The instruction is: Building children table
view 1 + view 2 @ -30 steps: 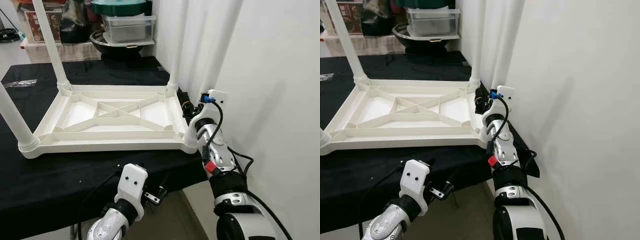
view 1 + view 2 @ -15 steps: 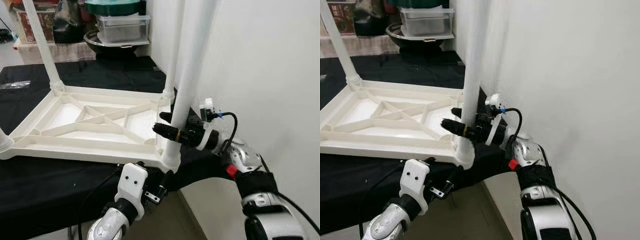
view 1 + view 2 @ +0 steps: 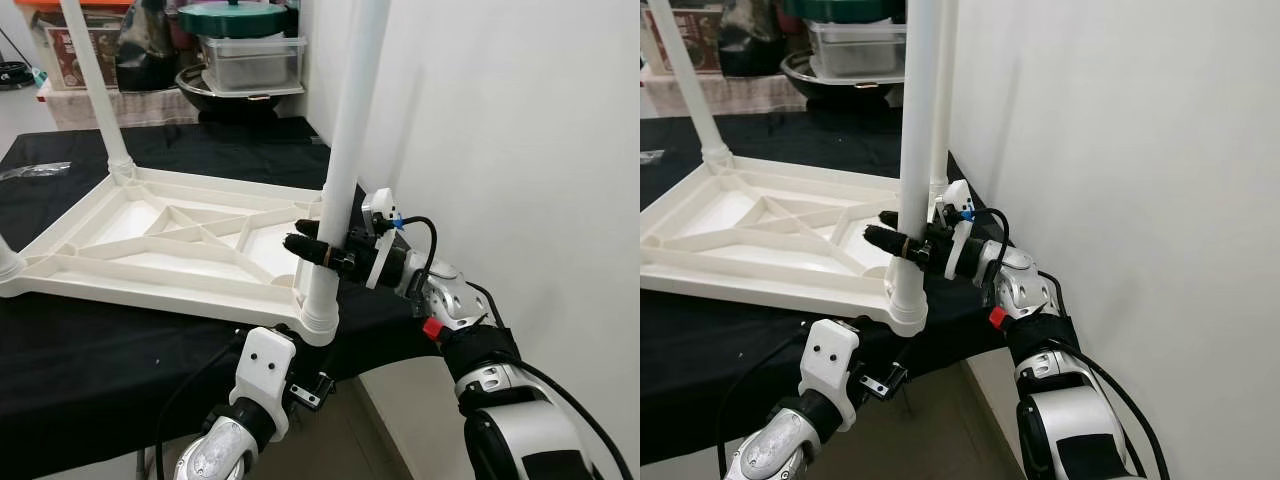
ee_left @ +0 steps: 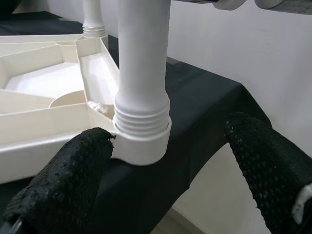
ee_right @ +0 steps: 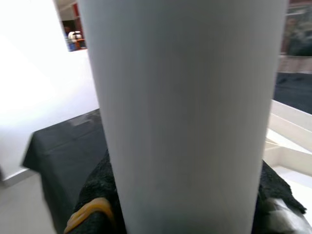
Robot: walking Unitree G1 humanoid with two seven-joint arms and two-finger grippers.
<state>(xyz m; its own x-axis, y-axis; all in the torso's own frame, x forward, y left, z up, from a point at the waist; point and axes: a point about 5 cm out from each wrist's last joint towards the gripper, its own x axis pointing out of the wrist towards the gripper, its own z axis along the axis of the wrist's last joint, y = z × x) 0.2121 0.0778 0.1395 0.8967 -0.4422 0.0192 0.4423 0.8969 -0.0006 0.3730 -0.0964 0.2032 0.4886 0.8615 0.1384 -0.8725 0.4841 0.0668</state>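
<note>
The upturned white children's table top [image 3: 170,245] lies on the black-clothed table [image 3: 90,360], its near right leg [image 3: 345,160] standing upright in the corner socket [image 3: 318,318]. A second ago the right gripper [image 3: 312,247] sat by that corner; now its fingers are clenched around the leg's lower shaft, probably to screw it tight. The left wrist view shows the threaded collar [image 4: 142,126] seated, with the left gripper [image 4: 170,165] released, fingers spread either side. The right wrist view shows only smooth shaft.
</note>
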